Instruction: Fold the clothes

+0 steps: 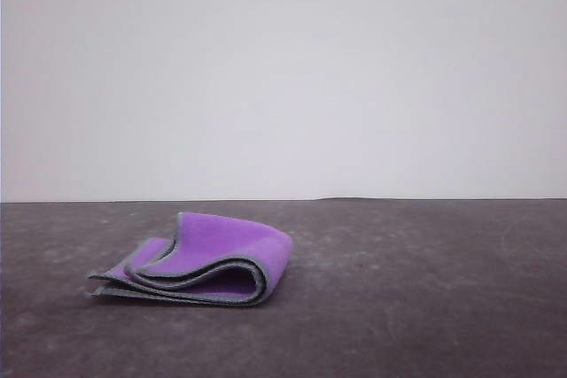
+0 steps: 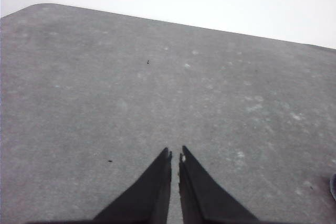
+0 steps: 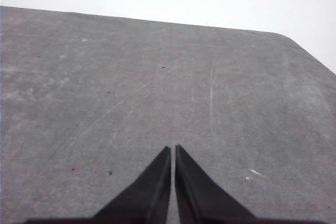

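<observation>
Left hand (image 2: 175, 153): two dark tapering fingers in the left wrist view, drawn together with just a thin slit between the tips — clenched on nothing, hovering over bare bench.
Right hand (image 3: 172, 148): same dark pair of fingers in the right wrist view, tips pressed nearly together, clenched and grasping nothing; grey surface lies beneath and ahead of it.
Bench (image 1: 425, 307): dark grey, matte, mottled with pale specks and faint scratches; it runs across the whole front view from the near edge to a straight far edge. The right wrist view shows long light scratch lines and a small reddish spot on it; the left wrist view shows a few tiny dark flecks and a rounded corner at the far side.
Cloth (image 1: 226, 250): lies on the bench left of centre in the front view, in the middle depth, well apart from the near edge. It is folded over on itself into a loose stack — bright purple faces outward on top and on the rounded fold at the right, with grey stitched edging tracing curved layers along the near side. The open edges point left, where a lower corner sticks out flat on the bench.
Backdrop (image 1: 283, 77): plain pale wall behind the far edge of the bench.
</observation>
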Robot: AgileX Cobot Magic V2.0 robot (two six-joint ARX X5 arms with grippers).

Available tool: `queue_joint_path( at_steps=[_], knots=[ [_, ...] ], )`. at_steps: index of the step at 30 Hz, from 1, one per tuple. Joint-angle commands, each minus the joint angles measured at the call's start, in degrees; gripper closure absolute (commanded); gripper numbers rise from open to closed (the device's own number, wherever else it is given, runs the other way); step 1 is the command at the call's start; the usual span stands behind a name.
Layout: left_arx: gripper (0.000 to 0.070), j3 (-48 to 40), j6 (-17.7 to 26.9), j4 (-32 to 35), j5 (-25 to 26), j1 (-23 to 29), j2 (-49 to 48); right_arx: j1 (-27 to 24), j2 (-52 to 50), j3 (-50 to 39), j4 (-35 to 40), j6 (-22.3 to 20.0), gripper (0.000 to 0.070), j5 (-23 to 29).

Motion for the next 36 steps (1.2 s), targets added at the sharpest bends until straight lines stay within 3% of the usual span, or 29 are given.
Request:
queue_joint_path(
  at_steps=[1, 36],
  knots=[
    [0.0684, -1.1, -0.1, -0.3, -0.1, 0.0, 0.0, -0.1, 0.0, -0.2, 0.6, 0.7, 0.0691, 0.0],
    [0.0684, -1.1, -0.1, -0.3, -0.1, 0.0, 0.0, -0.1, 0.0, -0.2, 0.6, 0.7, 0.0691, 0.0]
  ],
)
